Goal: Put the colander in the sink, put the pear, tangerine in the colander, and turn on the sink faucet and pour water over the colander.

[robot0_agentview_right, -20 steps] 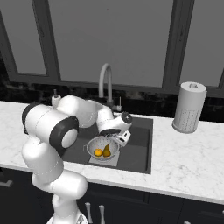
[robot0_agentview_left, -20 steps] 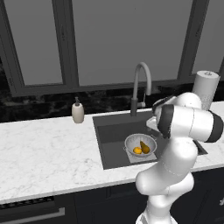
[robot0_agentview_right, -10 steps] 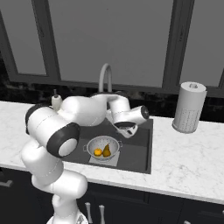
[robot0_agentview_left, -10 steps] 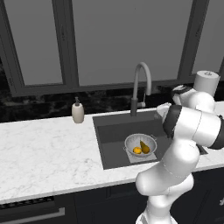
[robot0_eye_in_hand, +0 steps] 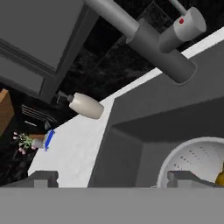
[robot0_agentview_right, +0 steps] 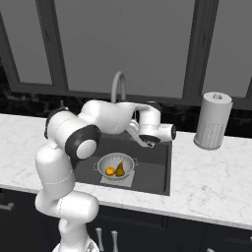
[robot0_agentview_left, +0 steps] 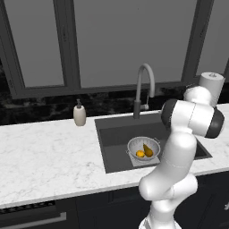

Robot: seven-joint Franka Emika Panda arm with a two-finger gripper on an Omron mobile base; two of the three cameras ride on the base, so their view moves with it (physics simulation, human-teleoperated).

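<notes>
One colander (robot0_agentview_left: 143, 147) sits on the floor of the sink (robot0_agentview_left: 117, 147), toward its front edge, resting on the lighter grey square there. Inside it lie two fruits: one tangerine (robot0_agentview_left: 140, 154) and one pear (robot0_agentview_left: 147, 150), just beside each other, the tangerine on the left in the left base view. In the hand view a part of the colander's perforated rim (robot0_eye_in_hand: 197, 162) shows at the lower right.

Above the sink, over its right half and nearer the back edge, hangs the gripper (robot0_agentview_right: 142, 141), its jaws spread wide with nothing between them. The two fingertips (robot0_eye_in_hand: 43, 178) stand well apart in the hand view.

At the middle of the sink's back edge rises one sink faucet (robot0_agentview_left: 144, 91), its arched spout reaching forward over the basin; the hand view catches its darker lower body (robot0_eye_in_hand: 162, 48) with a side lever marked by a red dot.

On the white marble table (robot0_agentview_left: 49, 156), near the sink's back left corner, stands one beige soap bottle (robot0_agentview_left: 79, 114). Near the back right of the sink stands one white paper-towel roll (robot0_agentview_right: 213, 120), upright.
</notes>
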